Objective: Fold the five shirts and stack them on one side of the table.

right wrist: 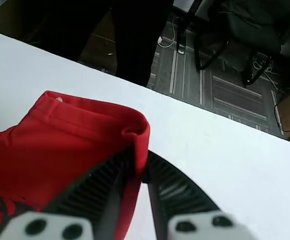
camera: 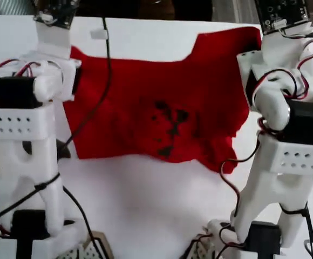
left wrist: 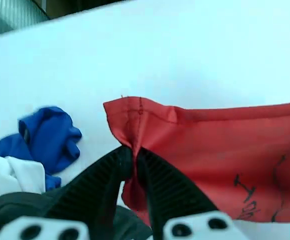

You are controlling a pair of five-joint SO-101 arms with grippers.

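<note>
Left gripper (left wrist: 133, 152): jaws clenched on a bunched corner of the red shirt (left wrist: 210, 135), cloth puckered between the ribbed pads. Right gripper (right wrist: 139, 161): likewise clamped, on a rolled fold at the shirt's opposite end, close to the far edge of the table (camera: 145, 205).

Red shirt (camera: 162, 113) lies spread over the far half of the table, between the two arms. Long axis runs side to side, one arm to the other. Dark print (camera: 170, 127) faces up near the middle. The near hem is rumpled toward the right arm's side.

Key relation: each arm holds its own end, so neither is nearer; the body of the shirt stretches away from each gripper toward the other. Judgement: any fold from here means both ends travelling together across the short axis, kept level or the cloth will skew.

Outward: a crumpled blue shirt (left wrist: 50, 135) sits just beside the left gripper, toward the left side of the table, touching a white garment (left wrist: 12, 175). Both unfolded; most of the task looks undone.
</note>
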